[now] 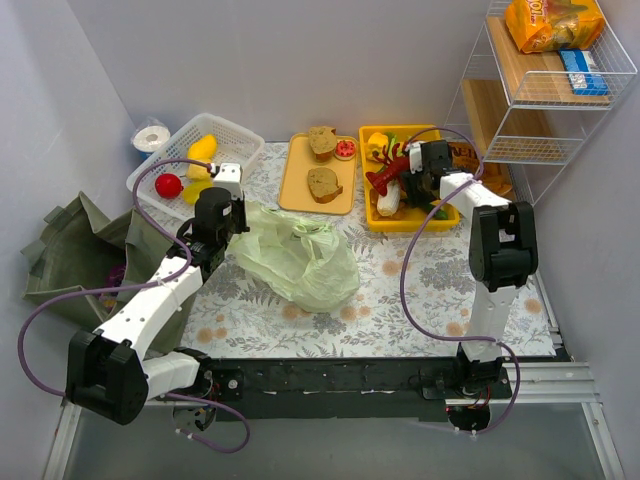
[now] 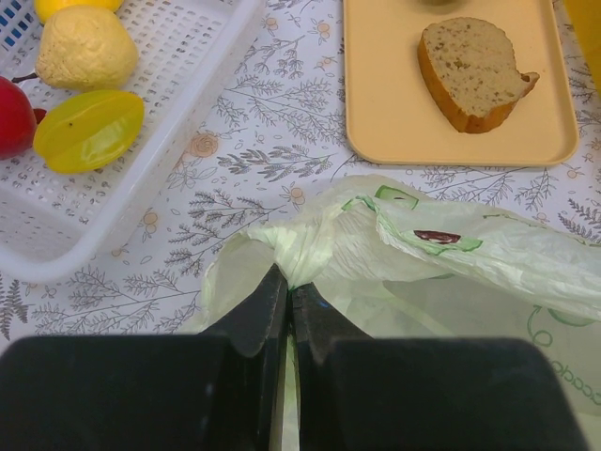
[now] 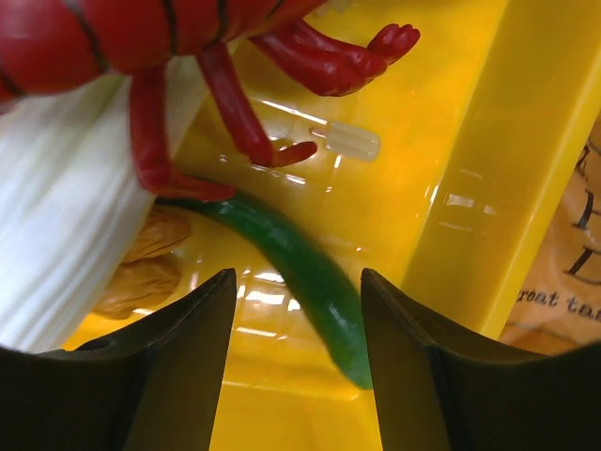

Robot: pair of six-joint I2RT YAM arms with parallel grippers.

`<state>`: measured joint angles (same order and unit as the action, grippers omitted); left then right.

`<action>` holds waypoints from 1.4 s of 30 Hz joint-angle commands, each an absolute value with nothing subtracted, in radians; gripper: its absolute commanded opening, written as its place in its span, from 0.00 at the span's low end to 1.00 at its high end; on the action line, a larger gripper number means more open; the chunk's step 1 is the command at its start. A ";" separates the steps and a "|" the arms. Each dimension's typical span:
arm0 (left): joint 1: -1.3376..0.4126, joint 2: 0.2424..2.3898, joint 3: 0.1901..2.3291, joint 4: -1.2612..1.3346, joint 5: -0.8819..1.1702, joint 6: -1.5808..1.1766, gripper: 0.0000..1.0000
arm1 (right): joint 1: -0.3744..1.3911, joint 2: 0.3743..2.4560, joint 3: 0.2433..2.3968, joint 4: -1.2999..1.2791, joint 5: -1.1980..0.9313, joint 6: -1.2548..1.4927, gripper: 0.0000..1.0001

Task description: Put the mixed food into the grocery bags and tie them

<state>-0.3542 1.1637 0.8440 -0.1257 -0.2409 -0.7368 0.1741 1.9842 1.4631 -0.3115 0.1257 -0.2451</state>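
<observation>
Noted at lower centre of the left wrist view: left gripper (image 2: 286,305), jaws pressed together, pinching a gathered fold of the thin crinkly pale-green plastic bag (image 2: 432,249). Bag seen crumpled on the floral-print tablecloth (image 1: 420,290) at centre of the top view, pinched edge toward its upper left.

Dark olive-grey fabric tote (image 1: 80,250) slumped at the left edge of the top view, partly behind the left arm, well apart from the trays.

Noted at the bottom of the right wrist view: right gripper (image 3: 299,282), jaws spread, one on each side of the curved green toy pepper (image 3: 282,244). Contact with the pepper: cannot tell. Pepper lying flat inside the glossy yellow plastic tray (image 3: 404,207), upper end tucked under a leg of the red toy lobster (image 3: 94,38), just beside the ribbed white toy piece (image 3: 56,244) at left of frame. Tray placed right of centre in the upper half of the top view.

Two brown bread slices (image 1: 323,184) resting on the flat pale-orange tray (image 1: 300,195), upper centre, just left of the yellow tray.

White slatted plastic basket (image 1: 250,130) at upper left, holding yellow and red toy fruit. White wire shelf (image 1: 540,150) at upper right, orange snack packet (image 1: 550,22) on its top tier.
</observation>
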 commanded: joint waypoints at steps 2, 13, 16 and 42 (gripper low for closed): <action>-0.348 1.123 0.834 -0.106 -0.218 -0.739 0.00 | 0.124 2.031 1.525 -0.285 0.092 -0.365 0.60; -0.348 1.124 0.833 -0.104 -0.207 -0.741 0.00 | 0.083 2.072 1.496 -0.276 -0.095 -0.413 0.37; -0.348 1.126 0.831 -0.103 -0.207 -0.741 0.00 | 0.083 2.066 1.502 -0.308 -0.107 -0.405 0.23; -0.350 1.140 0.836 -0.103 -0.147 -0.756 0.00 | 0.323 1.496 1.485 -0.565 0.131 -0.087 0.01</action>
<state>-0.3542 1.1618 0.8436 -0.1192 -0.1715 -0.7483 0.1783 1.6520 1.4631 -0.5873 0.1852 -0.1539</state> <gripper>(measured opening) 0.015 0.283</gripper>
